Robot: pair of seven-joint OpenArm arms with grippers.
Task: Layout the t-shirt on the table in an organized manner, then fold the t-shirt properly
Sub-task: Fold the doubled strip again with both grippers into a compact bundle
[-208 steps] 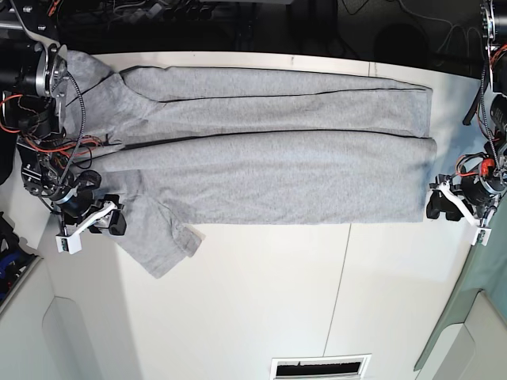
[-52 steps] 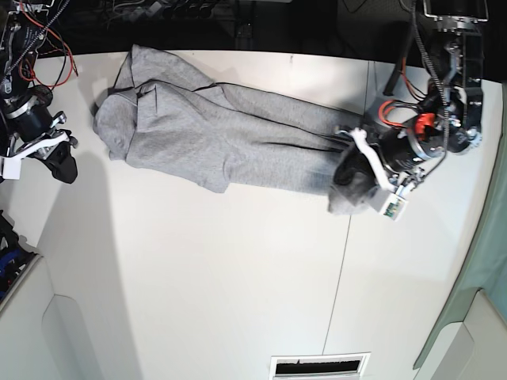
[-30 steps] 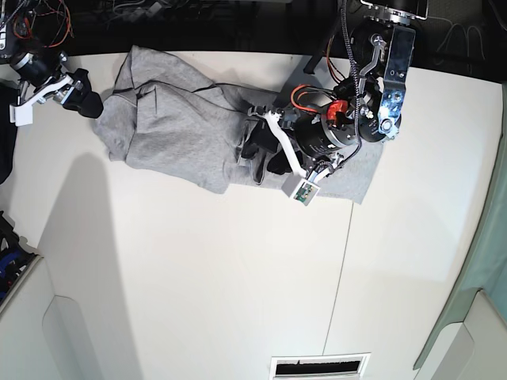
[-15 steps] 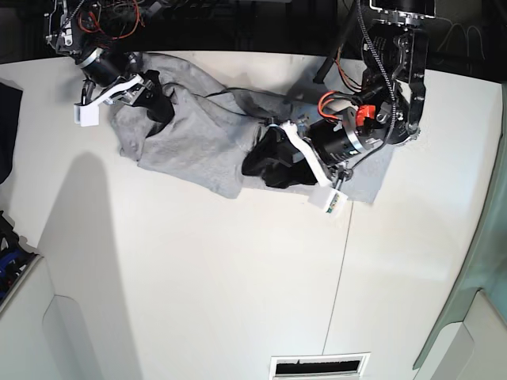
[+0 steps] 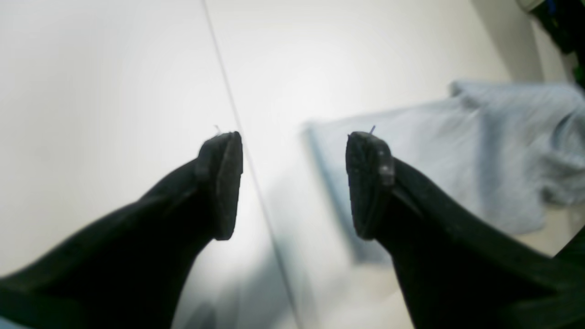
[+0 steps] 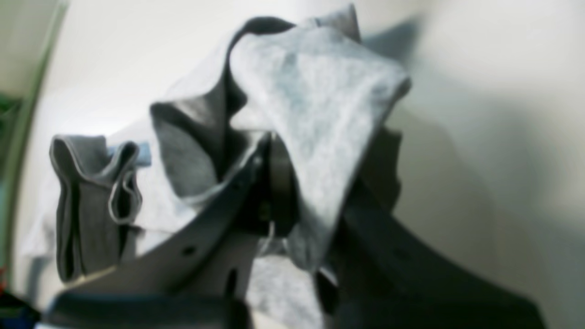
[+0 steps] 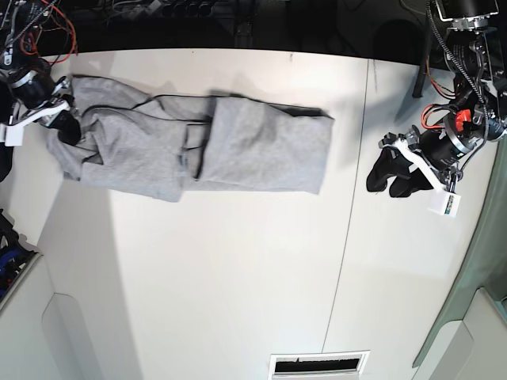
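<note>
Your white table (image 7: 238,269) runs across the base view, a thin seam line (image 7: 348,190) crossing it toward the side where the left arm works. The grey t-shirt (image 7: 198,142) lies along the far part of the table as a long folded band, its print not visible.

Your left gripper (image 7: 390,172) sits well apart from the shirt's near end, on the other side of the seam. In the left wrist view that gripper (image 5: 292,183) has its black fingers spread wide with nothing between them; the seam (image 5: 237,137) runs beside one finger, and the shirt's edge (image 5: 434,160) lies blurred beyond.

Your right gripper (image 7: 62,120) is at the band's opposite end. In the right wrist view it (image 6: 274,192) is clamped on a bunched fold of the shirt (image 6: 311,105). Cloth drapes over the fingers, so their tips are hidden, and the view is soft.
</note>
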